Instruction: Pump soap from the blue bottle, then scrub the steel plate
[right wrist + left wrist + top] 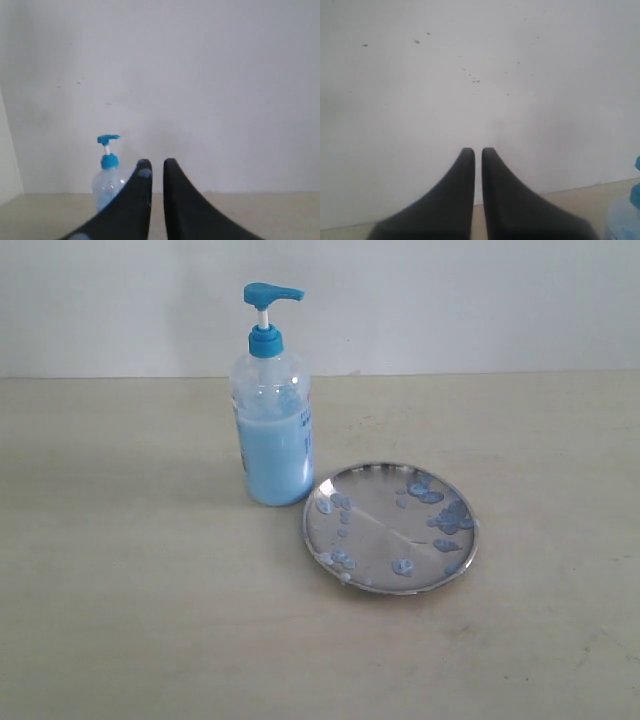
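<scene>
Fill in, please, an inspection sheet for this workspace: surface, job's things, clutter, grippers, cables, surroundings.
Surface: beige table, faintly marked.
Job's things: blue bottle upright, about half full of soap; steel plate close beside it, dotted with bluish blobs; contact unclear.
Clutter: nothing seen.
Grippers: left gripper and right gripper outside the exterior view, jaws nearly together, holding nothing.
Cables: nothing seen.
Surroundings: plain white wall behind.
</scene>
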You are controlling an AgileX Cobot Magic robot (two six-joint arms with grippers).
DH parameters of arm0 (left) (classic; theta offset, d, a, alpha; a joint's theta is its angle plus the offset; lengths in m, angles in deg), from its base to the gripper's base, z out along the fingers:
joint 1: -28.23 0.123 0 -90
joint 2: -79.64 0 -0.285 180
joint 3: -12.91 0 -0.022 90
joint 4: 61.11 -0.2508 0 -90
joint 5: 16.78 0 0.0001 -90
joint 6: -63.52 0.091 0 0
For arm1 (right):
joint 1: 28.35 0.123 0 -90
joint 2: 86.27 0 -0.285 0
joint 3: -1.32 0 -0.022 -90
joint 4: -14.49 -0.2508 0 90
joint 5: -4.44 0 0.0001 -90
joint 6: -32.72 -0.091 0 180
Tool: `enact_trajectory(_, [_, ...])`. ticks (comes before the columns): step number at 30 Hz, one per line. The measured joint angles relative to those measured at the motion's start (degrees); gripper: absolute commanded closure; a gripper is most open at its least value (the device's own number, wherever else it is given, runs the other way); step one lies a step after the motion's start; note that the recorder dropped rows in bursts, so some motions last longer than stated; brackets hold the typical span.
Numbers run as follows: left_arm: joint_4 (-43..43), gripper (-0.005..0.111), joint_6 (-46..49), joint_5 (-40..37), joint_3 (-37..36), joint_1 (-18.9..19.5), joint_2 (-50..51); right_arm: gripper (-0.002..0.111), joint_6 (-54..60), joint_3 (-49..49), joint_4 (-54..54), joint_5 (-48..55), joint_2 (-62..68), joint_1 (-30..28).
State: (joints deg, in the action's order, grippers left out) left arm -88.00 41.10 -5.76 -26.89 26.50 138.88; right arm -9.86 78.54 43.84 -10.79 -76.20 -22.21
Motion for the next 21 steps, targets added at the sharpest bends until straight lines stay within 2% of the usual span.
enact_trajectory(2, [0.8, 0.102, -0.1, -0.8, -3.6, 2.2, -6.7, 0.109, -3.4, 0.0, 2.2, 7.9, -1.7, 0.0])
enact_trajectory(6, [1.2, 0.102, 1.0, -12.0, -4.9, 4.7, -18.6, 0.109, -4.0, 0.0, 4.3, 9.0, -1.9, 1.0])
enact_trajectory(10, [3.4, 0.102, 1.2, -25.4, -6.2, 4.9, -21.6, 0.109, -4.0, 0.0, 4.4, 14.4, -1.9, 1.2])
enact_trajectory(12, [5.2, 0.102, 1.2, -28.8, -8.3, 4.9, -21.9, 0.109, -4.4, 0.0, 4.2, 19.6, -1.9, 1.2])
enact_trajectory(14, [8.5, 0.102, 0.7, -29.6, -11.9, 4.2, -22.0, 0.109, -5.2, 0.0, 3.5, 24.2, -2.0, 1.2])
enact_trajectory(16, [12.5, 0.102, -1.0, -27.8, -16.3, 1.6, -22.8, 0.109, -6.4, 0.0, 2.7, 28.2, -2.0, 1.2])
enact_trajectory(21, [14.7, 0.102, -2.0, -16.8, -24.6, -4.1, -24.5, 0.109, -7.5, 0.0, 2.2, 30.8, -2.0, 1.2])
